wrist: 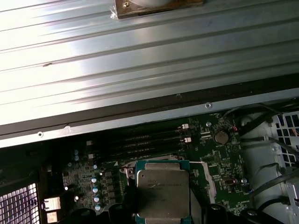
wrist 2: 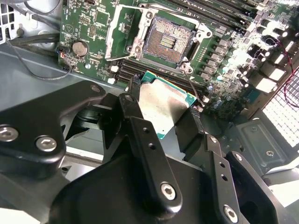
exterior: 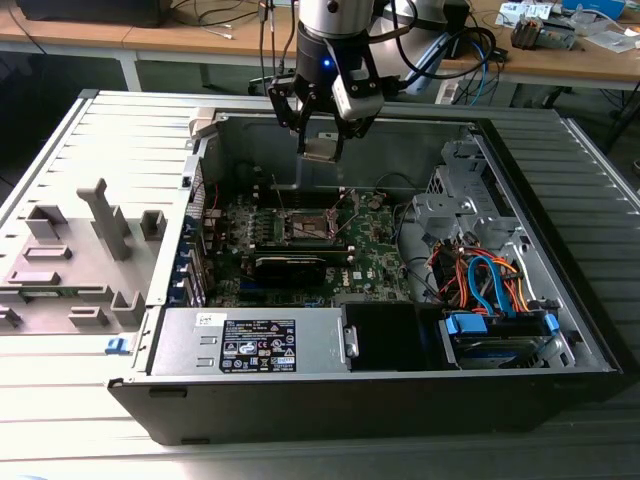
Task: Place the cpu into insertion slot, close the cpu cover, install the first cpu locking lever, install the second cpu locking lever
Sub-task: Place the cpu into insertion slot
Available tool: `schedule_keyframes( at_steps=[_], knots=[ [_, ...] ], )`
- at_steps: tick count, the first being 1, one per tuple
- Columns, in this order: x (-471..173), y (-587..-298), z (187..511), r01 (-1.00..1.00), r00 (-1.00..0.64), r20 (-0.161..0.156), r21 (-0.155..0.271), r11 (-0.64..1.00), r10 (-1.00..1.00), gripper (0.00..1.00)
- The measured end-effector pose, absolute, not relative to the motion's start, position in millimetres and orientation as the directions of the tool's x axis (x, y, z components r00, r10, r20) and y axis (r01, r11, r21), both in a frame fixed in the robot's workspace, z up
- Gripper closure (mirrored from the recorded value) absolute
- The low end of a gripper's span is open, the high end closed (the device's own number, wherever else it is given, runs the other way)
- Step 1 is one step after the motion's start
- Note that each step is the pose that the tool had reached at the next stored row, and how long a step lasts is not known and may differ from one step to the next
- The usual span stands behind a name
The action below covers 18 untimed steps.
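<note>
cpu (wrist 2: pixel 163 105) in pincer (wrist 2: pixel 164 101) (insertion slot (wrist 2: pixel 168 41) bare)

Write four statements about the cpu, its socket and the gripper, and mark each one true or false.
1. The gripper is shut on the cpu. True.
2. The cpu lies in the insertion slot. False: the slot is empty, and the cpu is held above the board.
3. The cpu cover is closed over the slot. False: it is swung open, leaving the contacts bare.
4. A round coin cell sits on the green motherboard. True.
</note>
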<state>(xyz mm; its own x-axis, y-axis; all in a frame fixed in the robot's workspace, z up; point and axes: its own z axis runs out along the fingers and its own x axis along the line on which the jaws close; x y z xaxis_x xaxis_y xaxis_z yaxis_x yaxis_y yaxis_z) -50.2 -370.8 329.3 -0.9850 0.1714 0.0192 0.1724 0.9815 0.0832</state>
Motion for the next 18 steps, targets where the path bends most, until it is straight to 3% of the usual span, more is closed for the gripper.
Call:
schedule_keyframes(
  at_steps=[18],
  knots=[
    [-50.2, -370.8, 329.2, 0.188, -0.982, 0.019, 0.083, 0.979, 0.187, 0.46]
  ],
)
